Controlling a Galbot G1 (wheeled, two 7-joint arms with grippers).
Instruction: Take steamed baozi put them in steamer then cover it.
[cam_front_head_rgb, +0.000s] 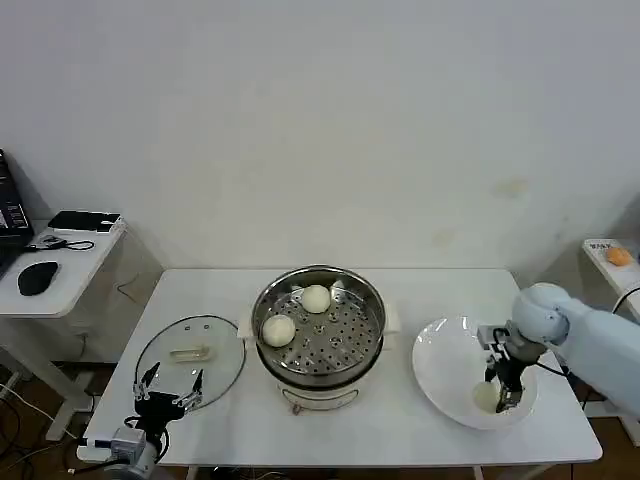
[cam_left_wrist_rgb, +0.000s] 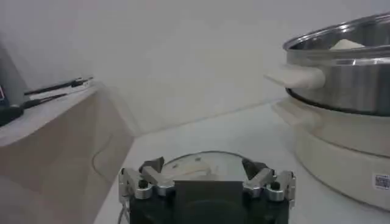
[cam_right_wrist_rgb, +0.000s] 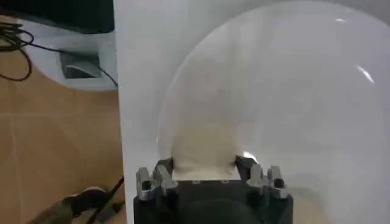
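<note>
Even, soft light from overhead fills the head view, leaving only faint shadows under the steamer (cam_front_head_rgb: 319, 335) and white plate (cam_front_head_rgb: 445, 365) on the table (cam_front_head_rgb: 420, 290). Small glints mark the steamer's steel rim and the plate in the right wrist view. Both wrist views look hazy, their nearest parts out of focus.

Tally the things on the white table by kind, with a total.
Steamed baozi: 4, two in the steamer, two on the plate at the right hand
Steamer: 1
Glass cover: 1
White plate: 1
Total: 7
</note>
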